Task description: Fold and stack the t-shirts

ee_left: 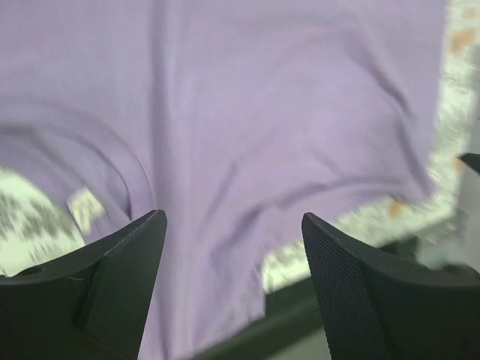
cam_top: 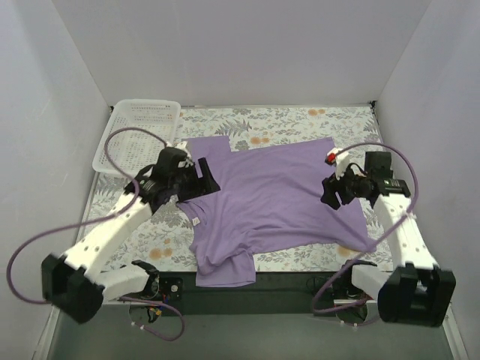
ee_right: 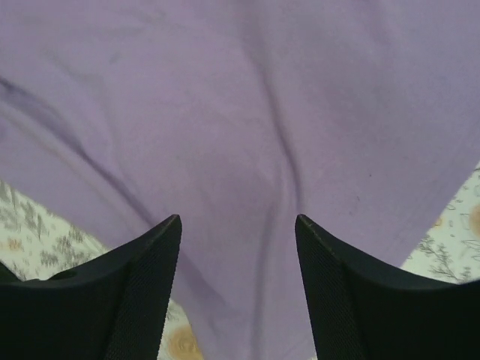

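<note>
A purple t-shirt (cam_top: 270, 199) lies spread and wrinkled on the floral table cover, one sleeve hanging toward the front edge. My left gripper (cam_top: 201, 180) hovers over the shirt's left edge, open and empty; the shirt fills the left wrist view (ee_left: 247, 127) between the open fingers (ee_left: 120, 277). My right gripper (cam_top: 331, 192) hovers over the shirt's right side, open and empty; the right wrist view shows purple cloth (ee_right: 240, 135) between its fingers (ee_right: 142, 277). Only one shirt is visible.
A white plastic basket (cam_top: 139, 135) stands at the back left corner. White walls close the table on three sides. The floral cover (cam_top: 300, 116) shows behind the shirt and at the left front. Cables loop beside both arms.
</note>
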`<state>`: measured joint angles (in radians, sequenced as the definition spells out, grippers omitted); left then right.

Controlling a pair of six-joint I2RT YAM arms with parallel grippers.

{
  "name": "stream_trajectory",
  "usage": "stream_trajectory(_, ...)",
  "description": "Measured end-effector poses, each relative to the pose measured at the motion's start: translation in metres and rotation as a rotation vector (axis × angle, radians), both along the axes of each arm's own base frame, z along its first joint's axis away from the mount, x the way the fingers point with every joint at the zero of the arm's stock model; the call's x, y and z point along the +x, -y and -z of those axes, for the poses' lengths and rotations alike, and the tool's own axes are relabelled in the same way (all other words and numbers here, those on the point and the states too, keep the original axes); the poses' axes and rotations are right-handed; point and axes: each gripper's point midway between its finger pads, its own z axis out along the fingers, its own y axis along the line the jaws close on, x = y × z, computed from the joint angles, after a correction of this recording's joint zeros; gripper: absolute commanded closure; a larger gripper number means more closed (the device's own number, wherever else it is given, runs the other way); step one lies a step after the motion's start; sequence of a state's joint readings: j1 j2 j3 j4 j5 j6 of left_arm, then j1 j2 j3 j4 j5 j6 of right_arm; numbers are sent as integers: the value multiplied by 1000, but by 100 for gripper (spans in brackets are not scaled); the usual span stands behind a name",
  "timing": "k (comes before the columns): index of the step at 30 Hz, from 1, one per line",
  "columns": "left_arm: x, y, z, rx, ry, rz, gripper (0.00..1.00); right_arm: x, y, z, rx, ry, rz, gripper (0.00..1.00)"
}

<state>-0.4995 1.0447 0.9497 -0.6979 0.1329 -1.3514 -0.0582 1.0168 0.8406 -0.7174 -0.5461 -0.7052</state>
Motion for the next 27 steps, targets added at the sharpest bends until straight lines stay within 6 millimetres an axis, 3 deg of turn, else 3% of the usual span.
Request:
stream_trajectory(3, 60, 10, 28, 117, 6, -11, 28, 44, 9, 30, 25, -113, 204, 25)
stream_trajectory(7, 127, 5, 41, 181, 55, -47, 25, 92, 24, 42, 32, -110, 387, 20)
stream_trajectory(15, 228, -87, 45, 72, 76, -263, 31, 216, 29, 37, 205, -74, 438, 18)
stream_trajectory(17, 246, -92, 54, 61, 61, -267, 35, 232, 33, 43, 242, -83, 427, 18)
stream_trajectory(22, 278, -77, 83, 70, 17, -231, 42, 247, 40, 57, 289, -119, 415, 20)
stream_trajectory(27, 283, -74, 104, 117, -24, -227, 42, 270, 47, 61, 302, -128, 463, 30)
